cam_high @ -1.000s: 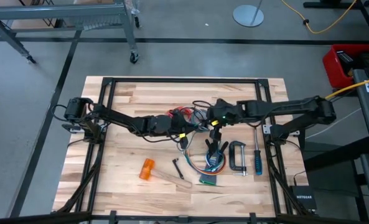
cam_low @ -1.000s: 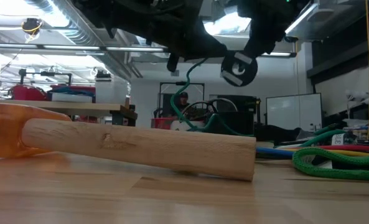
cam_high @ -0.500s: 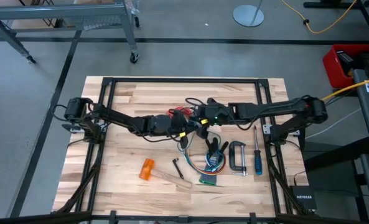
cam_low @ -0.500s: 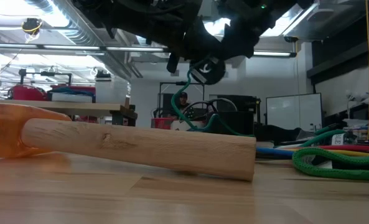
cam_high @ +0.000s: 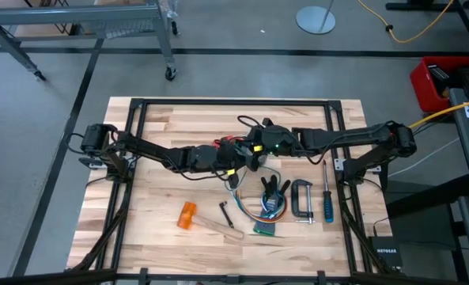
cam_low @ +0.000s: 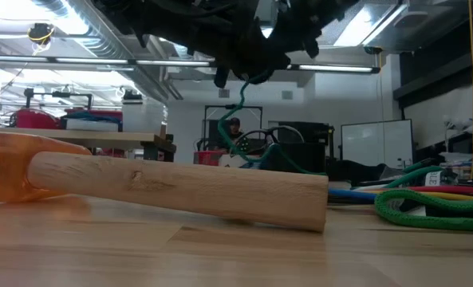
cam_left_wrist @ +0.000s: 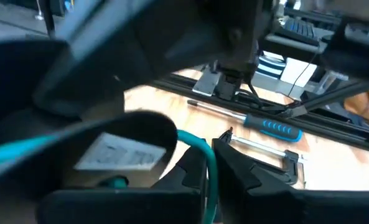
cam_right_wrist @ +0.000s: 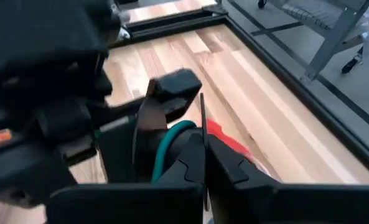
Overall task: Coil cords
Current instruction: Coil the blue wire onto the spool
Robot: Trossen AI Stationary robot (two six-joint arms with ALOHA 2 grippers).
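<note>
Teal cord [cam_left_wrist: 204, 163] hangs mid-table between both grippers, edges distant.

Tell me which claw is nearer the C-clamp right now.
Left, narrowly. The right claw and the left claw meet over the table's middle, and the C-clamp lies beyond them toward the right arm's side and the near edge.

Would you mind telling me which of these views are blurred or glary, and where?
Low view: the wooden handle looms soft right at the lens, ceiling lights glare behind silhouetted arms. Left wrist view: near parts smear; the screwdriver and clamp read clearer. Right wrist view: foreground blurred. High view: even, sharp.
</note>
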